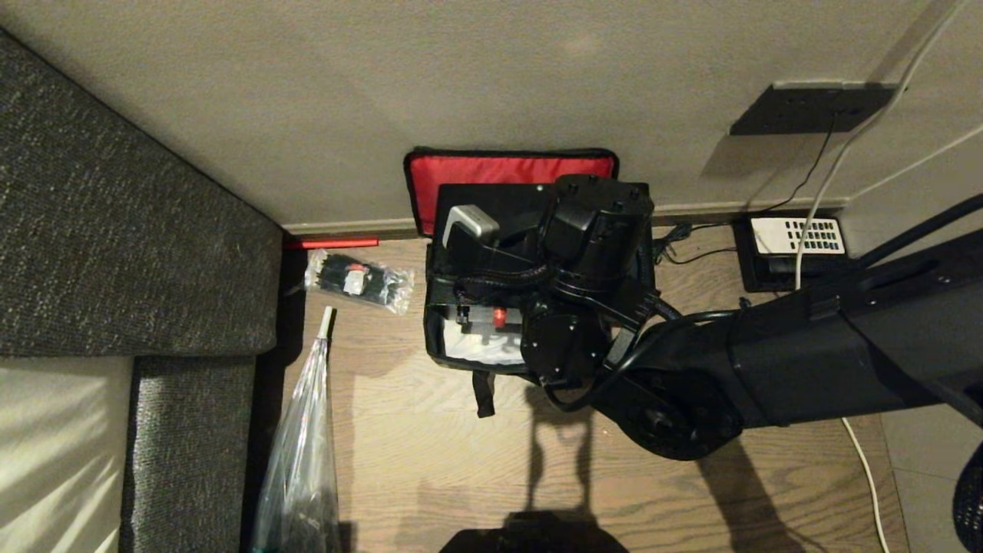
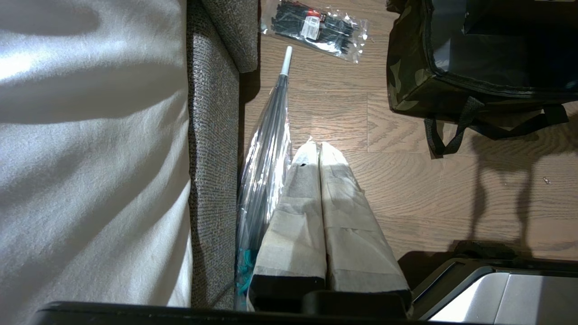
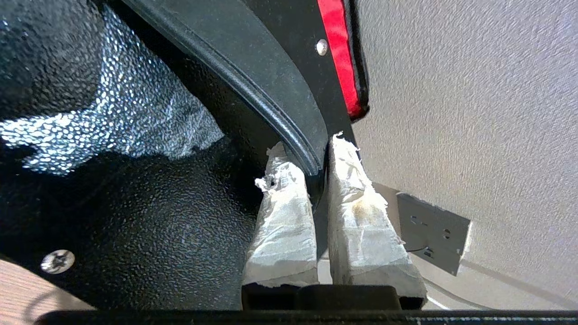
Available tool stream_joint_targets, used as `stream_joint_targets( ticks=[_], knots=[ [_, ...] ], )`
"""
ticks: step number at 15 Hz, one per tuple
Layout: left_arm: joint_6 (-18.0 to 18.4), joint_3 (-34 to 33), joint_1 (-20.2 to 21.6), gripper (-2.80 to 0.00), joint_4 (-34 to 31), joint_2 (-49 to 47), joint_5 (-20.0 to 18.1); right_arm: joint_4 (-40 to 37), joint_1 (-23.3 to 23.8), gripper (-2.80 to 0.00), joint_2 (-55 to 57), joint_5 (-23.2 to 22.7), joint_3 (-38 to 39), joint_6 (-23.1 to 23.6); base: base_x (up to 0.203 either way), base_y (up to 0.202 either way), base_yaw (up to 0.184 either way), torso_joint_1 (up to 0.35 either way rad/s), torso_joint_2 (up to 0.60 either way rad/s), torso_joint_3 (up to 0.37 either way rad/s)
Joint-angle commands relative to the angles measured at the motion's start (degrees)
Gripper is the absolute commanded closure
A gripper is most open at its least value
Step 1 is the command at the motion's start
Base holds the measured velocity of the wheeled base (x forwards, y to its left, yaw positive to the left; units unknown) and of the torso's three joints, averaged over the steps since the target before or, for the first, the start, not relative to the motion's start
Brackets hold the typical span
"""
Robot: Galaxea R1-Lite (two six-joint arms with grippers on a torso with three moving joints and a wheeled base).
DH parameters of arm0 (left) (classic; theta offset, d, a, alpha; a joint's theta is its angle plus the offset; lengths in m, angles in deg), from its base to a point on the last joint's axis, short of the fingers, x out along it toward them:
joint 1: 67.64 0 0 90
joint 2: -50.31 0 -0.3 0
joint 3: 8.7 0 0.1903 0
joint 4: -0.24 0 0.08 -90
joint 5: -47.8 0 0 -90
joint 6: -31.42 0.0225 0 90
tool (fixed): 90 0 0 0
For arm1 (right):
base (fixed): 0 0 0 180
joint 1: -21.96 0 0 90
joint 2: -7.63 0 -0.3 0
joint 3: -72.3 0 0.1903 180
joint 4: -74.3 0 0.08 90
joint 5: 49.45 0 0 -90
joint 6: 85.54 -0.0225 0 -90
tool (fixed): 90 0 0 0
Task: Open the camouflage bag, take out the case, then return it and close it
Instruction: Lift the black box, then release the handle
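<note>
One black case (image 3: 280,108) is pinched by its handle between the two taped fingers (image 3: 356,212) of my right hand (image 3: 316,176), which is closed on that handle with a finger on either side. Behind my hand the case stands tilted over the open camouflage bag (image 1: 441,349), its lower part still down in the bag's silvery lining (image 3: 135,113). Beyond my fingertips the bag's red-lined lid (image 1: 507,170) leans back against the wall (image 1: 307,92). The bag sits on the wooden floor (image 1: 430,461) right at the skirting. Out past the bag on my left lie a clear packet of black ties (image 1: 357,280), a clear folded umbrella (image 1: 303,438) and the grey sofa (image 1: 115,230). Off to my right a black box with a white top (image 1: 795,246) rests on the floor below a wall socket (image 1: 814,107). My left hand (image 2: 318,149) hangs parked above the floor, fingers pressed together and holding nothing, beside the umbrella.
</note>
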Motion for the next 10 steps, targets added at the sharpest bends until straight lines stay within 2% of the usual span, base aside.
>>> stream_joint_targets(
  ticks=[1,10],
  knots=[
    [0.0,-0.1,0.0,0.00,0.0,0.0,0.1,0.3,1.1,0.00,-0.7,0.4,1.1,0.4,0.000,0.000,0.000,0.000,0.00,0.000],
    [0.0,-0.1,0.0,0.00,0.0,0.0,0.0,0.6,5.2,0.00,-1.9,0.2,3.6,0.4,0.000,0.000,0.000,0.000,0.00,0.000]
  ],
)
